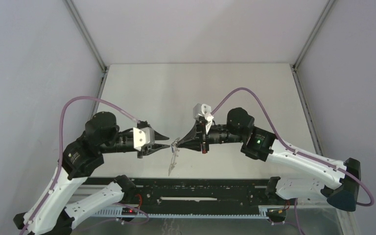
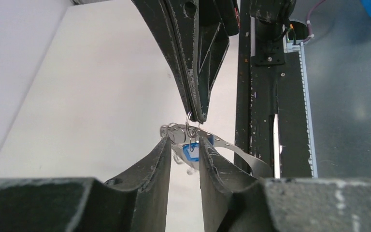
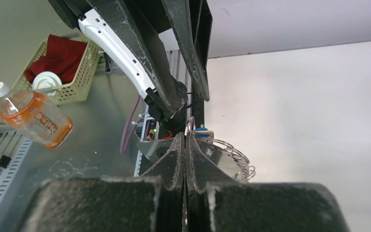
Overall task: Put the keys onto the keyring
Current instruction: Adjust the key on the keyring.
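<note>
Horizontally, right hand [image 3: 185, 141] pinches keyring [image 2: 218, 141]; left hand [image 2: 184, 143], narrowly parted, perhaps straddles blue key [image 2: 192, 151].

The table [image 1: 200, 93] is off-white, the arms [image 1: 298, 159] white with black joints, the cables [image 1: 245, 89] lilac, the key [image 2: 191, 152] blue-headed, the keyring [image 2: 222, 143] silvery grey, the latticed basket [image 3: 79, 82] pale yellow-green, its cloth [image 3: 58, 55] red, the bottle [image 3: 36, 123] orange.
</note>
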Tool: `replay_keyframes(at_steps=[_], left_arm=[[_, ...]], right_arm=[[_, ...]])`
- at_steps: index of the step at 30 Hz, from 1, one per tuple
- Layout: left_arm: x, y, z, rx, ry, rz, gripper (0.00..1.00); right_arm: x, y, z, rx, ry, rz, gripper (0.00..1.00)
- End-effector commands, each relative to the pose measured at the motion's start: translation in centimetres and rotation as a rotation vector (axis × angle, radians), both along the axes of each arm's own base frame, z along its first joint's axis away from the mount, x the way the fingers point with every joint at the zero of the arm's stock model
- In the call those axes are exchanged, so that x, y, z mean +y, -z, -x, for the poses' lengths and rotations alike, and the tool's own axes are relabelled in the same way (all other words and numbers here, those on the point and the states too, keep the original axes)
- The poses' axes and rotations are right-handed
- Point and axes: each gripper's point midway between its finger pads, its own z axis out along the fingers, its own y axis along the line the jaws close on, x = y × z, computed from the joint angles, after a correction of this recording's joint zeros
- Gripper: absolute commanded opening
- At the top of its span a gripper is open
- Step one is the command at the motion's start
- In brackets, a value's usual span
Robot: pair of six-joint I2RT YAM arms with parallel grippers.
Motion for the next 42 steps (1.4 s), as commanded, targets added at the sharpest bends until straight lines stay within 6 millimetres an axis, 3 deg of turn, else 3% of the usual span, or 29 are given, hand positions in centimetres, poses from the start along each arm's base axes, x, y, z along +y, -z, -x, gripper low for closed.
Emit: replay_keyframes(at_steps=[1, 7, 13, 21, 25, 31, 34, 38, 42], left_arm=[[-0.3, 0.0, 0.0, -0.039, 0.021, 0.023, 0.31], [-0.5, 1.5, 0.7, 0.008, 0.063, -0.005, 0.26], [-0.7, 1.5, 1.1, 0.013, 0.096, -0.003, 0.20], [-0.1, 2.4, 2.1, 0.007, 0.135, -0.038, 0.20], [0.6, 2.5, 1.2, -0.039, 0.082, -0.062, 0.25], [1.5, -1.1, -0.2, -0.071, -0.069, 0.010, 0.34], [1.6, -3.1, -0.7, -0.074, -0.140, 0.111, 0.46], [0.6, -2.6, 0.0, 0.010, -0.093, 0.128, 0.66], [-0.3, -2.2, 1.5, 0.084, 0.000, 0.133, 0.66]], right_arm=[[-0.6, -4.9, 0.1, -0.043, 0.051, -0.208, 0.00], [-0.6, -5.2, 0.3, -0.040, 0.061, -0.263, 0.00], [-0.3, -5.1, 0.3, -0.031, 0.074, -0.279, 0.00], [-0.5, -5.1, -0.4, -0.028, 0.121, -0.289, 0.00], [-0.5, -5.0, -0.2, -0.030, 0.109, -0.288, 0.00], [-0.4, -4.8, 0.7, -0.035, 0.052, -0.279, 0.00], [-0.3, -4.7, 1.4, -0.043, 0.008, -0.280, 0.00], [-0.2, -4.9, 2.1, -0.055, -0.034, -0.291, 0.00], [-0.2, -5.1, 2.3, -0.063, -0.050, -0.300, 0.00]])
